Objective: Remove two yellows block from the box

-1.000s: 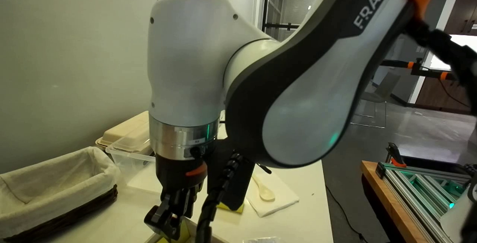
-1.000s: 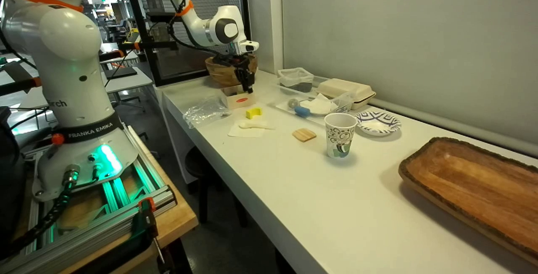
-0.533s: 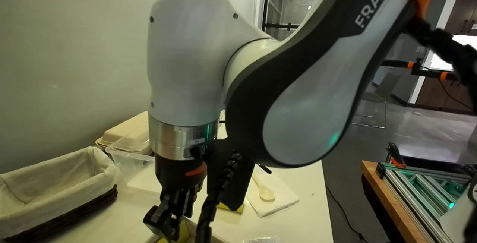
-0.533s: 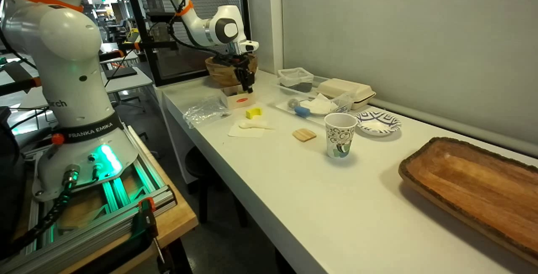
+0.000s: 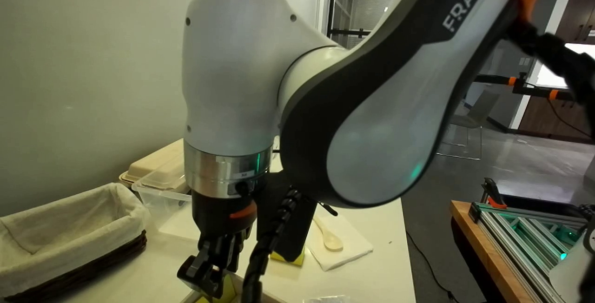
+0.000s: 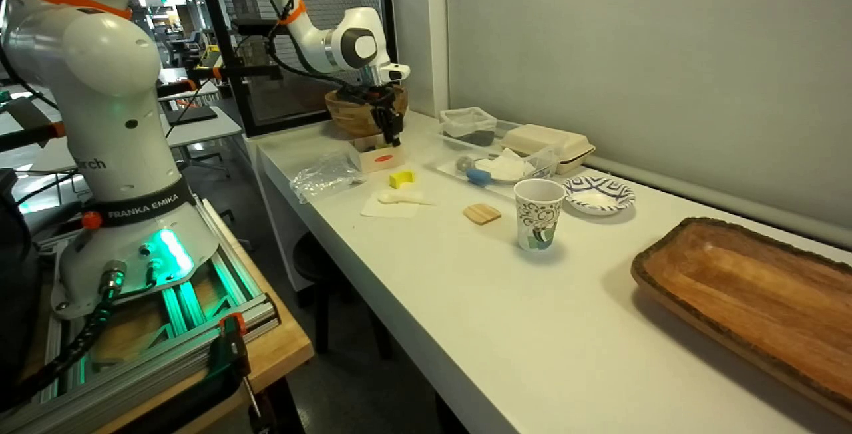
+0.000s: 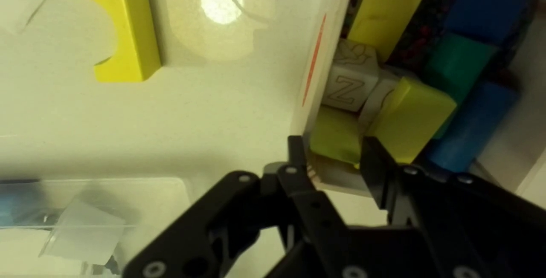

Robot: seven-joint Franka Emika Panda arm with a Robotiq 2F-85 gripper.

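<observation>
The box (image 7: 315, 69) is a low open box at the right of the wrist view; it also shows in both exterior views (image 6: 381, 161) (image 5: 238, 283). Inside lie yellow blocks: a long one (image 7: 386, 9), a tilted one (image 7: 411, 118) and a greenish-yellow one (image 7: 337, 135) in the near corner. A yellow arch block (image 7: 138, 35) lies on the table outside the box, also seen in both exterior views (image 6: 402, 180) (image 5: 294, 258). My gripper (image 7: 332, 146) is open and empty above the box's near corner, with one fingertip by the wall and the other over the blocks.
Blue blocks (image 7: 473, 126), a green block (image 7: 458, 65) and a letter block (image 7: 352, 75) share the box. A clear tub (image 7: 170, 180), plastic bag (image 6: 326, 178), napkin with spoon (image 5: 332, 242), wooden bowl (image 6: 349, 118) and cloth-lined basket (image 5: 69, 242) stand around it.
My arm and gripper have risen very slightly and shifted a little sideways. The gripper stays over the box, and the blocks in view have not visibly moved.
</observation>
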